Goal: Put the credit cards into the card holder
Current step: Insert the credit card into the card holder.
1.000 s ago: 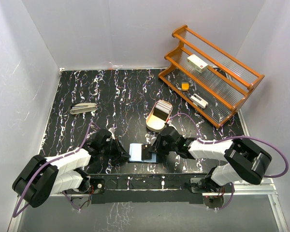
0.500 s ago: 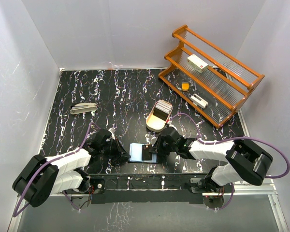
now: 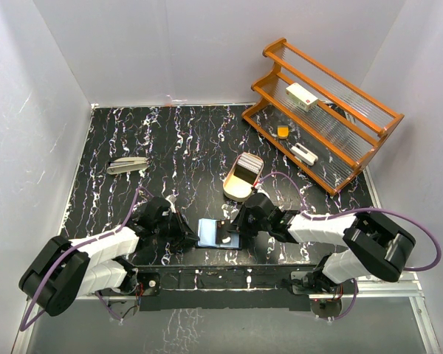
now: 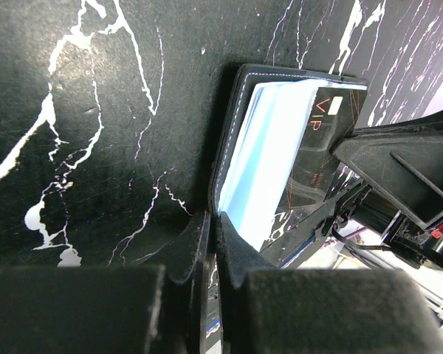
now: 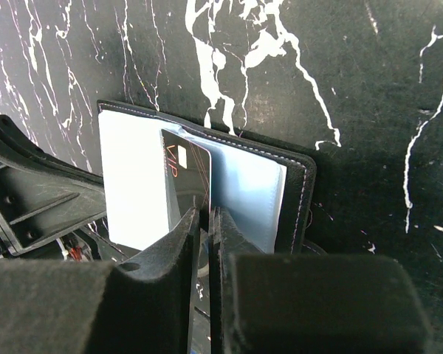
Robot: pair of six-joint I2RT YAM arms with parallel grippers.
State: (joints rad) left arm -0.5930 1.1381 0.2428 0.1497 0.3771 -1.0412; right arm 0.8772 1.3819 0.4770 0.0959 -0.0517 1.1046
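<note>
Changed since the earlier frame: in the top view the right gripper's jaws have drawn in on the dark credit card (image 3: 226, 231). The card holder (image 3: 207, 233) and the left gripper (image 3: 186, 231) have not shifted.

Top view, layout: the card holder lies open at lower centre of the table (image 3: 192, 147), pale blue faces up, between the two grippers. The credit card sits over its right half. The cream tray (image 3: 242, 177) is up and to the right, apart from it.

Left wrist view, holder: it fills the middle of the frame, opened like a book, with the "VIP" card leaning over its far half at upper right.

Left wrist view, grip: the fingers (image 4: 240, 269) at bottom centre are pressed together on the holder's near edge. This probably pins the holder so it cannot slide or fold shut.

Right wrist view, card: it stands at centre-left over the pale blue lining. One corner is near the stitched top edge, but whether it has entered a slot cannot be told.

Right wrist view, grip: the fingers (image 5: 166, 247) at bottom centre are almost together, with the card's lower edge in the thin gap between them. The edge grip probably allows a shallow slide into a pocket.

Step in hand: likely feeding this card in; not yet seated.
</note>
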